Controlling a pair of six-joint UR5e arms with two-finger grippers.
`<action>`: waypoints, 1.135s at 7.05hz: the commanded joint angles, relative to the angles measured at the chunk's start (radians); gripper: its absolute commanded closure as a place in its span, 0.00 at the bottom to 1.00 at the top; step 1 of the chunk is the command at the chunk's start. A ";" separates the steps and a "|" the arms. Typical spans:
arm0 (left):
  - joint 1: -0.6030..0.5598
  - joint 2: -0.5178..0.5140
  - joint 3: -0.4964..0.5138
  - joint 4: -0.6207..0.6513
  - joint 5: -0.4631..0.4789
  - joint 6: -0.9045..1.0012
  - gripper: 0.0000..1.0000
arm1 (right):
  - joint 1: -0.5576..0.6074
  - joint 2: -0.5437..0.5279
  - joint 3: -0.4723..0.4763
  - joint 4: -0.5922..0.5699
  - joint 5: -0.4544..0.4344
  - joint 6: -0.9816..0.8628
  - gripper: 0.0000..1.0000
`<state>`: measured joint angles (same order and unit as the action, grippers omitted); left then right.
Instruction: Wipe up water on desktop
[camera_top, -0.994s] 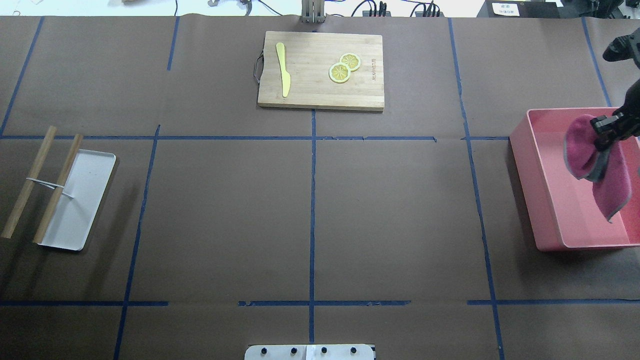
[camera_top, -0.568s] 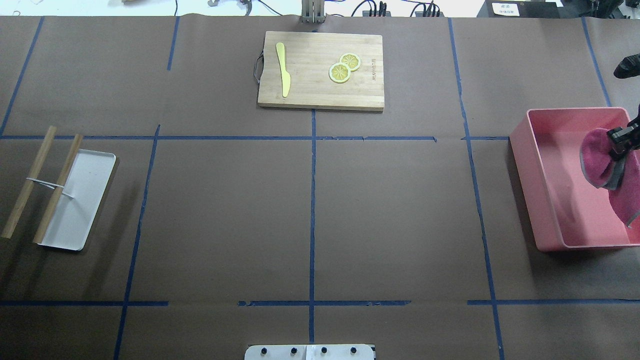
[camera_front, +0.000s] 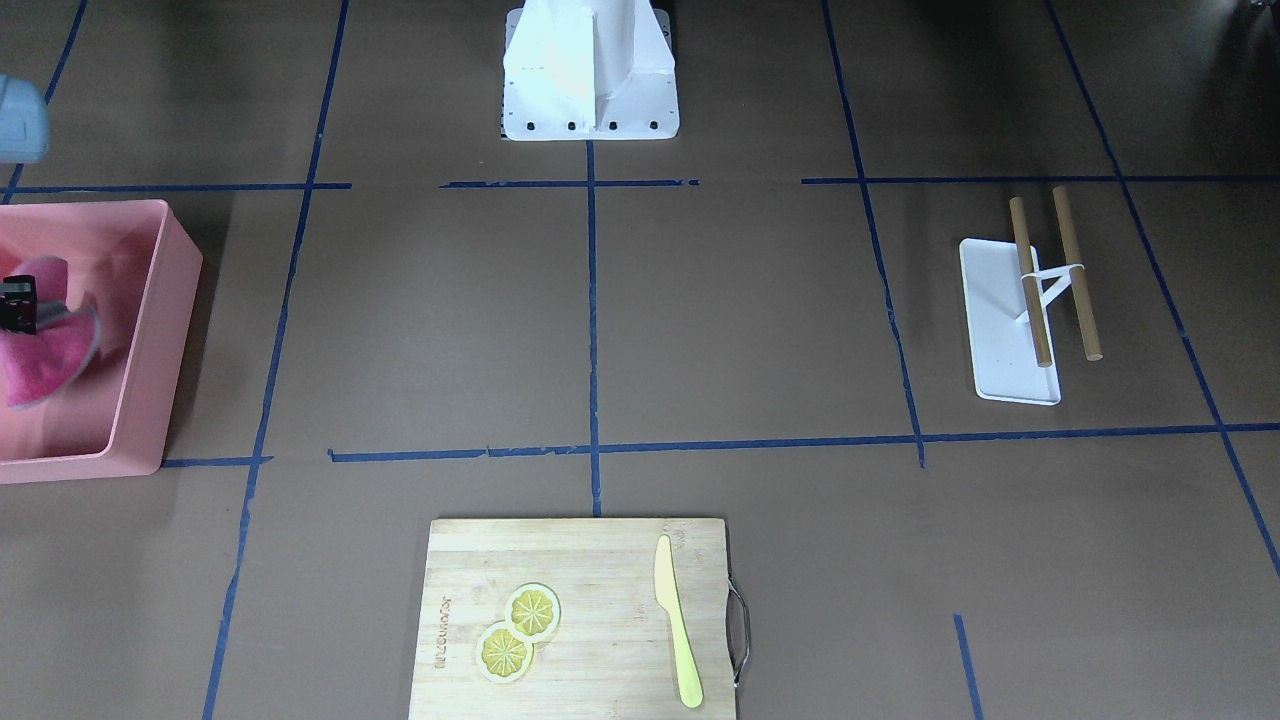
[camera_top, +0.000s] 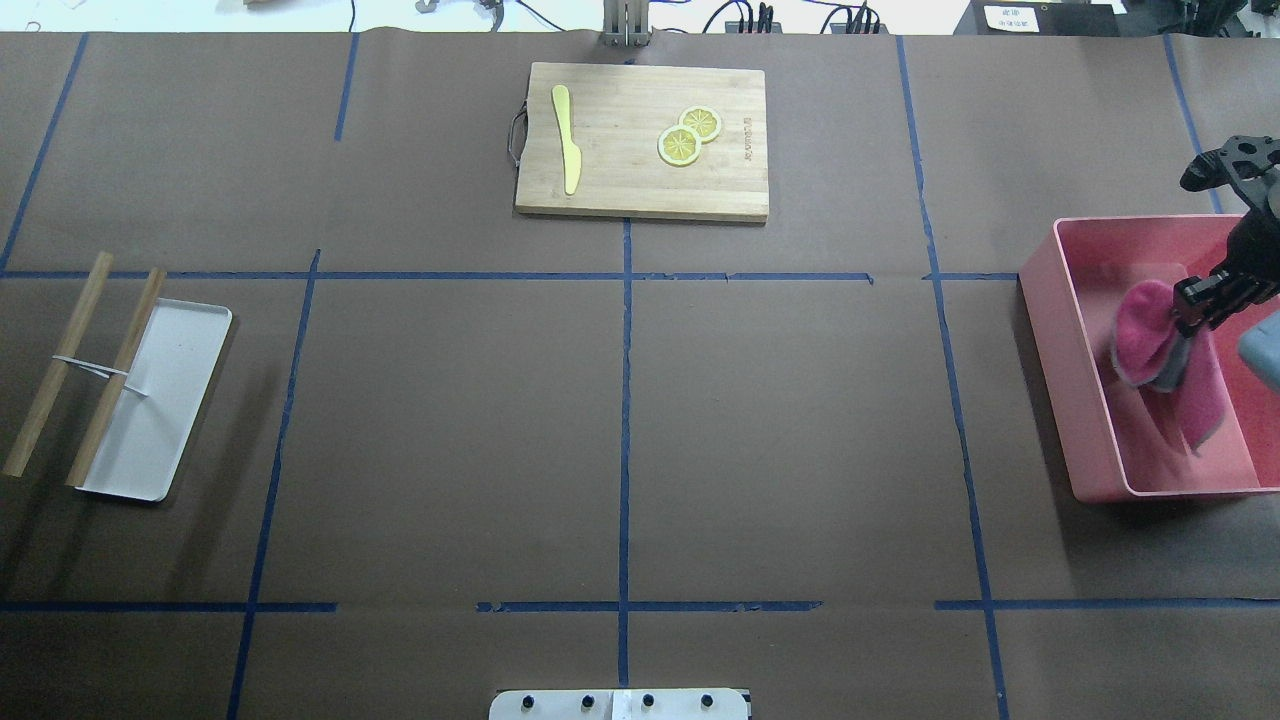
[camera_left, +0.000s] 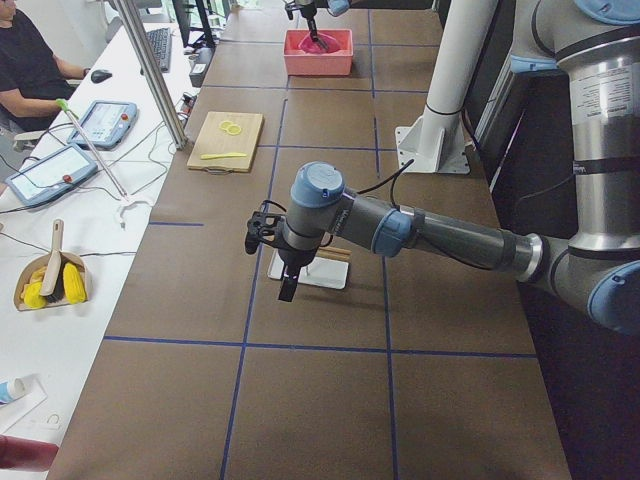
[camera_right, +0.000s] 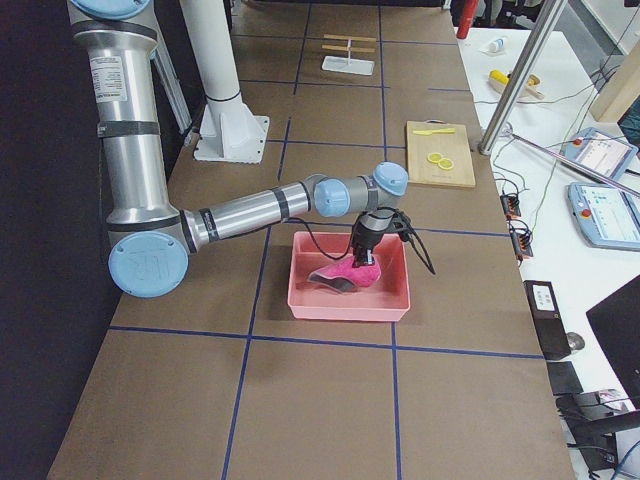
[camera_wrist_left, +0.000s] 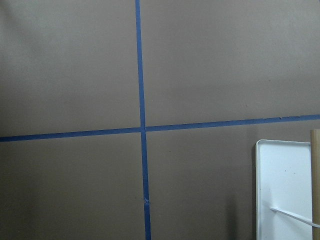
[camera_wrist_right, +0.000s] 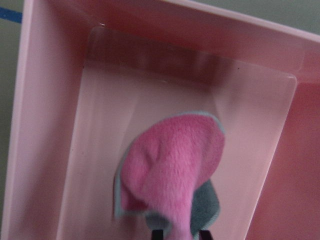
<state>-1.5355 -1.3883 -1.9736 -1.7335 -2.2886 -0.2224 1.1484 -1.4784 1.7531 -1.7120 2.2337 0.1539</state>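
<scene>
The desktop (camera_top: 780, 420) is a matte brown surface with blue tape lines; I see no water on it. My right gripper (camera_top: 1205, 300) is shut on a pink cloth with a grey edge (camera_top: 1145, 335) and holds it hanging inside the pink bin (camera_top: 1050, 330) at the table's right end. The cloth also shows in the right wrist view (camera_wrist_right: 170, 170), folded and hanging over the bin floor, and in the front-facing view (camera_front: 45, 345). My left gripper (camera_left: 285, 285) shows only in the exterior left view, above the white tray; it is open.
A bamboo cutting board (camera_top: 640, 185) with a yellow knife (camera_top: 568, 140) and two lemon slices (camera_top: 688, 135) lies at the far middle. A white tray (camera_top: 160, 400) with two wooden rods (camera_top: 60, 360) lies at the left. The robot base (camera_front: 590, 70) stands at the near edge.
My right gripper swung right with the cloth, then came back left and sank lower into the pink bin. Nothing else has moved.
</scene>
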 joint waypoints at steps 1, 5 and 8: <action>-0.002 0.000 -0.001 0.000 0.000 0.000 0.00 | 0.048 0.000 0.069 0.000 0.016 -0.001 0.00; -0.020 -0.031 0.021 0.249 0.001 0.252 0.00 | 0.322 -0.033 0.094 -0.009 0.149 -0.063 0.00; -0.037 -0.028 0.099 0.365 -0.104 0.319 0.00 | 0.385 -0.034 0.069 -0.093 0.092 -0.263 0.00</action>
<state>-1.5688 -1.4272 -1.9014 -1.3918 -2.3530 0.0765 1.5107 -1.5151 1.8340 -1.7474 2.3398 -0.0061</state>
